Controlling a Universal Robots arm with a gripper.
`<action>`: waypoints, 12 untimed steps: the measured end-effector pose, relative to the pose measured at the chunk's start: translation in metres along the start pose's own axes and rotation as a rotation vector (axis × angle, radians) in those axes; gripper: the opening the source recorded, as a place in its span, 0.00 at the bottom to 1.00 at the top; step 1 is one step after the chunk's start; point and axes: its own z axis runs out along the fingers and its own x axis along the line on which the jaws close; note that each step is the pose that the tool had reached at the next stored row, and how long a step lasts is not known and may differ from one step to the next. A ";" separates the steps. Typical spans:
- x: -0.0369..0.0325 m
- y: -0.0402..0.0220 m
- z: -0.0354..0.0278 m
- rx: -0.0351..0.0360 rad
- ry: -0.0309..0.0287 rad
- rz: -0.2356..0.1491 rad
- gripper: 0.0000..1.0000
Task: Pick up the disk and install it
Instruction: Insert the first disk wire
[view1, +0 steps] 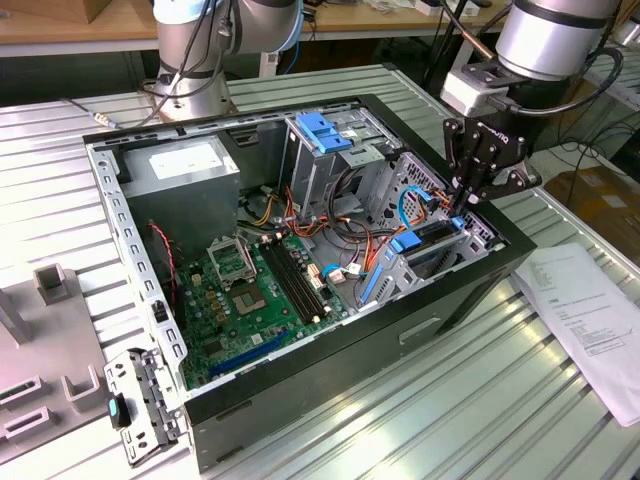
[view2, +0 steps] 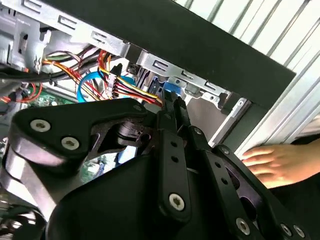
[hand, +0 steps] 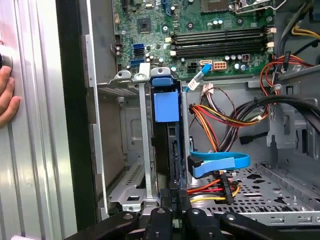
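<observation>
The black claw (view1: 462, 205) is pinched shut on the flat dark disk with its bright blue plastic rail (hand: 166, 145), standing half in the grey metal cage (hand: 131, 190) at the open computer case's (view1: 330, 400) three o'clock side, and a crooked push could jam it or squash the blue cable (hand: 220, 163) beside it.

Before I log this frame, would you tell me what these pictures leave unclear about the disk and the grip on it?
- The disk: in the first wrist view it stands edge-on in its cage, its label hidden.
- Gripper: in the exterior view the cage wall hides how deep the disk sits.
- Fingers: in the second wrist view the gripper's body hides the contact.
- A hand: cut off by the picture's edge.
</observation>
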 end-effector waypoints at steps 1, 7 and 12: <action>0.0000 0.0000 0.0003 -0.0023 0.0009 0.020 0.17; 0.0005 0.0066 0.0025 -0.0137 0.0062 0.127 0.17; 0.0033 0.0085 0.0039 -0.0179 -0.0303 0.127 0.17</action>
